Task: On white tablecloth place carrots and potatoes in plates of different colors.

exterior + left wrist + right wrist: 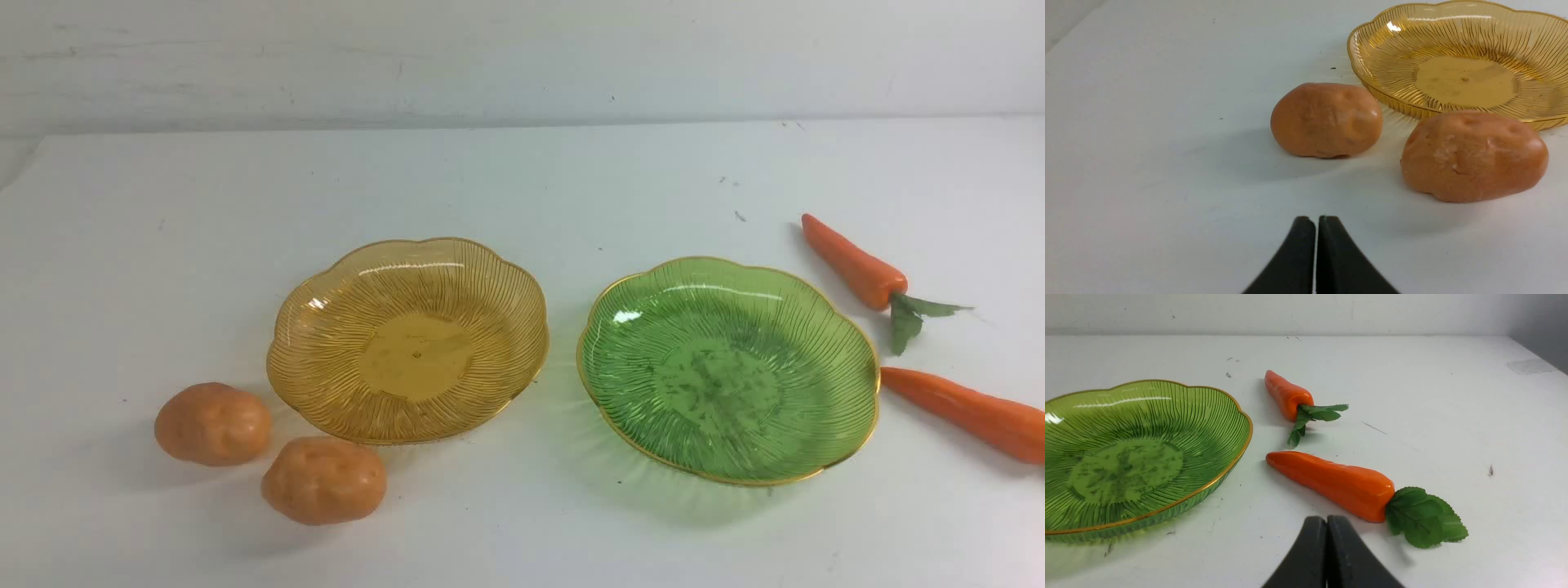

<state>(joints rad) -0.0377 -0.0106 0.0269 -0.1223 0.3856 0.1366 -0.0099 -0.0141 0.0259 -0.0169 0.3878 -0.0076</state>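
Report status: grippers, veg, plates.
Left gripper, right gripper shut, empty. Potatoes by amber plate, carrots by green plate; both plates empty. Nothing blocking.

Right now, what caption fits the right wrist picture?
Shut right hand faces two carrots lying beside the empty green plate.

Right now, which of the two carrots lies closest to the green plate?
The front carrot, cut off at the right edge: its tip nearly meets the green plate's rim. The rear carrot lies clear.
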